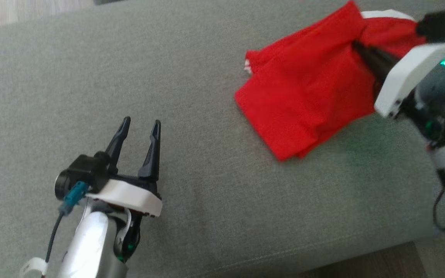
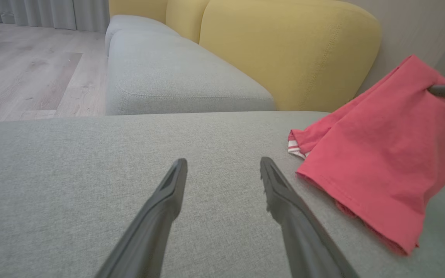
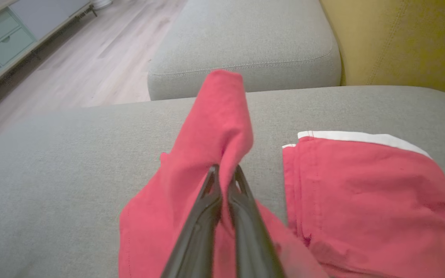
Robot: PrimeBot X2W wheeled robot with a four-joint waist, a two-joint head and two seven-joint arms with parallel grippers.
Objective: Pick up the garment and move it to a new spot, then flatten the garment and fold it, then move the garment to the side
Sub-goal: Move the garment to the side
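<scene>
Red garment (image 1: 307, 96) on sofa seat (image 1: 191, 200), right part; long axis diagonal, hem twd seat front, white band twd back. Right fingers (image 1: 373, 58) pinched tight on raised fold; arm hides that end. Left fingers (image 1: 152, 150) spread wide, empty.

the garment (image 3: 361, 193) (red) runs off the right wrist view's bottom edge.

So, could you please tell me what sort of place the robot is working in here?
Probably a living room, at home or staged: the red garment lies on a grey upholstered sofa with yellow back cushions, beside a pale wood-look floor with grey curtains at its far end.
</scene>
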